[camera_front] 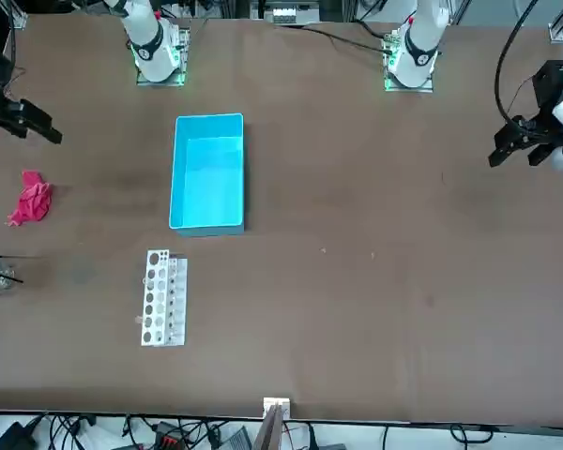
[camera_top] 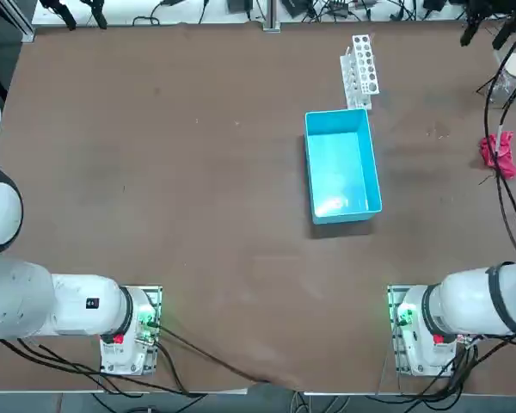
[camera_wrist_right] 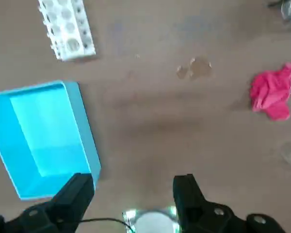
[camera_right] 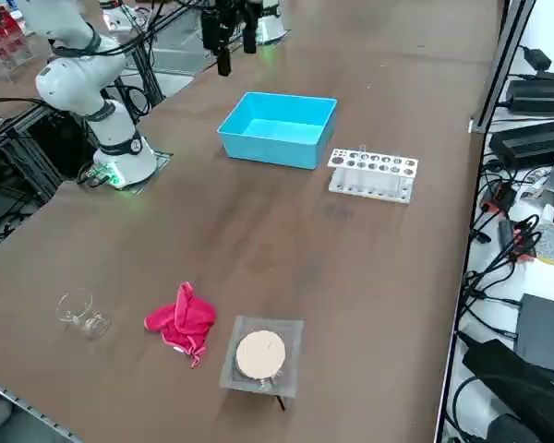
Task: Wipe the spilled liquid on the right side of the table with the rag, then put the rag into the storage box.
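On the right side of the table (camera_wrist_right: 150, 150), well apart from the storage box (camera_wrist_right: 86, 126), the rag (camera_wrist_right: 273, 93) is seen crumpled, probably light and limp, best pinched by its bunched middle once lowered upon by the right gripper (camera_wrist_right: 135, 182), held spread and empty above.

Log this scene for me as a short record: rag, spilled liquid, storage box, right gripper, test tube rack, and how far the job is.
Rag: pink cloth, crumpled on the tabletop, right of the storage box
Spilled liquid: small puddle with a smaller patch beside it
Storage box: light-blue plastic bin, rag not inside
Right gripper: open, raised above the table, holding nothing
Test tube rack: white, next to the bin
Job status: liquid not wiped up, rag not put away
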Controlling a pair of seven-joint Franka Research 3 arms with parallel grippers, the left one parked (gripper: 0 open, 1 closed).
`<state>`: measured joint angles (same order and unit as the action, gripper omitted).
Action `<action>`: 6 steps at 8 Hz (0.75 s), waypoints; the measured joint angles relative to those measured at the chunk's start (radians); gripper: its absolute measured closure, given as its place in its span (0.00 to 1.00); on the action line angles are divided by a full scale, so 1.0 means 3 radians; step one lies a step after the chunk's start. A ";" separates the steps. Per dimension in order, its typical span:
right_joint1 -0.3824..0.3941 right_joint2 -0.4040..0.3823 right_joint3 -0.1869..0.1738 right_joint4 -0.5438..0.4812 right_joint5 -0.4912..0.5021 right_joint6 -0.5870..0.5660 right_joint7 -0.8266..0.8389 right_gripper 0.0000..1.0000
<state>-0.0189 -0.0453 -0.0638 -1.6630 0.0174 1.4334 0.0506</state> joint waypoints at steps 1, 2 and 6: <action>-0.0027 0.0028 -0.0012 0.0000 -0.0007 -0.0196 0.0000 0.00; -0.0074 0.0081 -0.0025 -0.0001 -0.0035 -0.0435 -0.0001 0.00; -0.0329 0.0369 -0.0046 -0.0144 -0.0397 -0.0495 -0.0361 0.00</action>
<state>-0.1176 0.0654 -0.0774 -1.7062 -0.1017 1.2848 -0.0578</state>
